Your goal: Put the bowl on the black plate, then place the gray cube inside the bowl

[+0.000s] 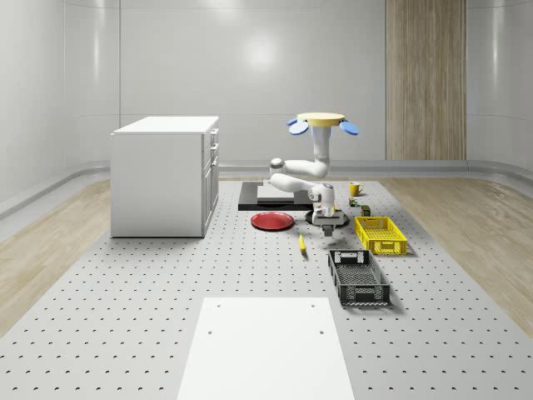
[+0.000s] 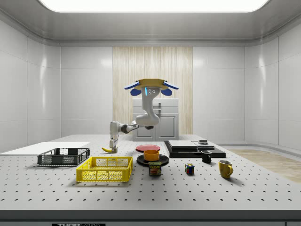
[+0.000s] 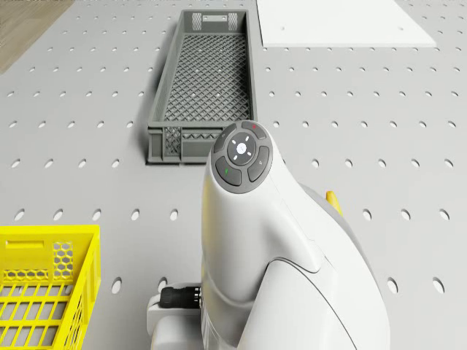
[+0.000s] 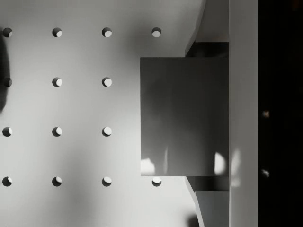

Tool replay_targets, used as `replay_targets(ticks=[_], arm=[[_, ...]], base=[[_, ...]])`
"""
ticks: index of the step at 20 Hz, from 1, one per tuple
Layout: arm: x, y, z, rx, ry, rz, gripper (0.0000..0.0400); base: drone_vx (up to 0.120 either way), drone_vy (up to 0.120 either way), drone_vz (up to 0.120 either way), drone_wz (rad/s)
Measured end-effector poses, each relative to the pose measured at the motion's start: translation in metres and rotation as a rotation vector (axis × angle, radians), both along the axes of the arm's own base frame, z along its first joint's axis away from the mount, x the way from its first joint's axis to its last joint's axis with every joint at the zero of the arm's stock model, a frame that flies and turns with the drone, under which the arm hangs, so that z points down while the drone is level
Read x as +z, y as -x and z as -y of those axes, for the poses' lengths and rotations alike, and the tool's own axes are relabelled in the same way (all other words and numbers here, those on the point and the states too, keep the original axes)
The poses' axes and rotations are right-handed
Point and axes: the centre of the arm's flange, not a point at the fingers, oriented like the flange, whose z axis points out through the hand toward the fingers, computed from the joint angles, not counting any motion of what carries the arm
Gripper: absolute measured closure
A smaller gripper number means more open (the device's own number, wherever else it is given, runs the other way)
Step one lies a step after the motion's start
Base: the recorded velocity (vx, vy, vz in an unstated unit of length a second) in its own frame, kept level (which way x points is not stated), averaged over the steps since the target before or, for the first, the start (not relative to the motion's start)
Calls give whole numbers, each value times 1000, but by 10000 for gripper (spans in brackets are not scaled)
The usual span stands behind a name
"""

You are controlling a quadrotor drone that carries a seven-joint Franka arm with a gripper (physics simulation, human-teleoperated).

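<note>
Perforated gray surface [image 1: 125, 300], regular grid of holes. Directly on it:
- white cabinet [image 1: 165, 175], toward the whole-scene view's left
- flat white panel [image 1: 265, 348], near edge in that view
- dark gray mesh crate [image 1: 358, 277], with yellow mesh crate [image 1: 381, 235] just behind it
- banana [image 1: 301, 242], beside the gray crate
- red plate [image 1: 272, 221]
- black plate [image 2: 153, 160], orange bowl [image 2: 151, 154] sitting on it
- black slab [image 2: 194, 149], with a smaller dark object on top
- can [image 2: 155, 168], in front of the black plate in the side view
- multicoloured cube [image 2: 189, 169]
- black mug [image 2: 206, 157]
- yellow mug [image 2: 225, 168]
</note>
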Motion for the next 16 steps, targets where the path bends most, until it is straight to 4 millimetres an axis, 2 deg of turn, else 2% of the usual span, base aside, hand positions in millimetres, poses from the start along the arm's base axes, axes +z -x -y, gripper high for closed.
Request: replay_targets(ticks=[2, 5, 6, 11, 16], arm=[[-2, 0, 0, 0, 0, 0, 147], [-5, 0, 0, 0, 0, 0, 147], [-5, 0, 0, 0, 0, 0, 147], [-6, 0, 0, 0, 0, 0, 147], [-7, 0, 0, 0, 0, 0, 147]], base=[[-120, 120, 120, 0], [-120, 120, 13, 0], [0, 120, 0, 0], [-112, 0, 0, 0], [-120, 0, 112, 0]])
